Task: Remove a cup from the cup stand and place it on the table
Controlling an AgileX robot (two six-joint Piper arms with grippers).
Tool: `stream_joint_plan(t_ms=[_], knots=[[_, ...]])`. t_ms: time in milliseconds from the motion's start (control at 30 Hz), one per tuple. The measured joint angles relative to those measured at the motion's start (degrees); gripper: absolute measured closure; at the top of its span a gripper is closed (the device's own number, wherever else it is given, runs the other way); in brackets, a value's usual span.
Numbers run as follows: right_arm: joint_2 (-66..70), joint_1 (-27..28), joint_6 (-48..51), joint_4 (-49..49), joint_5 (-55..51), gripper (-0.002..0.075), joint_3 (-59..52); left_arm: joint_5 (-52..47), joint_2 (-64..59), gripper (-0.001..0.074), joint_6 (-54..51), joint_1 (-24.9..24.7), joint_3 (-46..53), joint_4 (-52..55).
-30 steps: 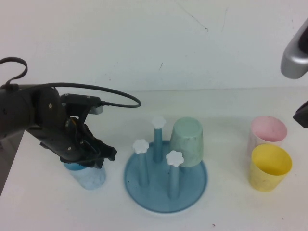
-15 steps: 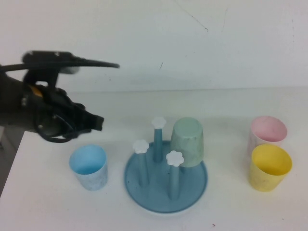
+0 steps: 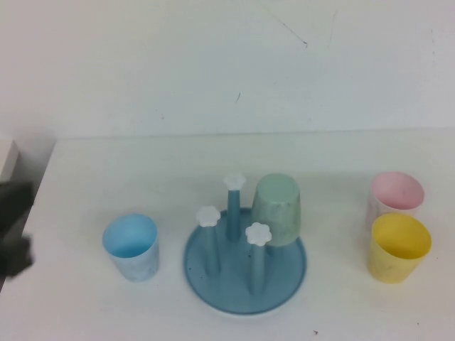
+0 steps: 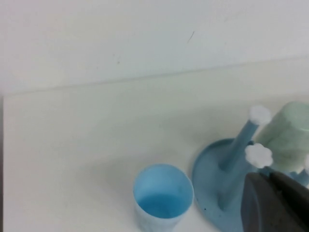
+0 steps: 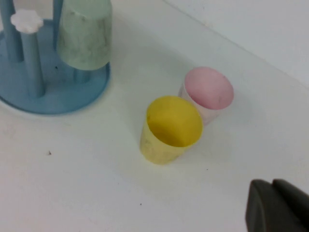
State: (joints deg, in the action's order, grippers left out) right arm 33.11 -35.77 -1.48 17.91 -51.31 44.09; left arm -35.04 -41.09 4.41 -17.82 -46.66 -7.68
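Note:
The light blue cup (image 3: 131, 245) stands upright on the white table (image 3: 142, 170), just left of the cup stand; it also shows in the left wrist view (image 4: 162, 195). The round blue cup stand (image 3: 284, 273) has three bare white-capped pegs and a pale green cup (image 3: 279, 209) upside down on a fourth. My left gripper (image 4: 271, 178) is shut and empty, raised well back from the blue cup. In the high view only a dark blur of the left arm (image 3: 14, 234) shows at the left edge. My right gripper (image 5: 271, 186) is shut and empty above the table, well away from the yellow cup.
A yellow cup (image 3: 399, 246) and a pink cup (image 3: 396, 195) stand upright side by side at the right, also in the right wrist view (image 5: 170, 128) (image 5: 208, 92). The table's left edge (image 3: 28, 213) is close to the blue cup. A white wall stands behind.
My left gripper let go of the light blue cup on the table, rose, and pulled back left almost out of the high view. The cup stays upright.

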Motion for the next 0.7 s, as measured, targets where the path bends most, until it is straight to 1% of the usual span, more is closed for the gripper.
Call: stream_joint_plan(t_ms=[133,333,533,700], knots=[[-6.50,0.00,-3.05,1.18,4.80,0.0726,-8.95,0.51,11.46,0.0735,0.10,0.00,6.45,-0.66],[-13.44,0.00,-4.97,1.53,6.80,0.0726,-17.21,0.51,24.11,0.0736,-1.21,0.00,12.99,-1.00],[-15.09,0.00,-6.26,1.67,7.16,0.0726,-20.36,0.38,30.77,0.0736,-4.04,0.00,16.49,-0.96],[-15.09,0.00,-6.39,1.69,7.45,0.0726,-20.39,-0.26,31.89,0.0736,-4.41,0.00,16.83,-0.96]])
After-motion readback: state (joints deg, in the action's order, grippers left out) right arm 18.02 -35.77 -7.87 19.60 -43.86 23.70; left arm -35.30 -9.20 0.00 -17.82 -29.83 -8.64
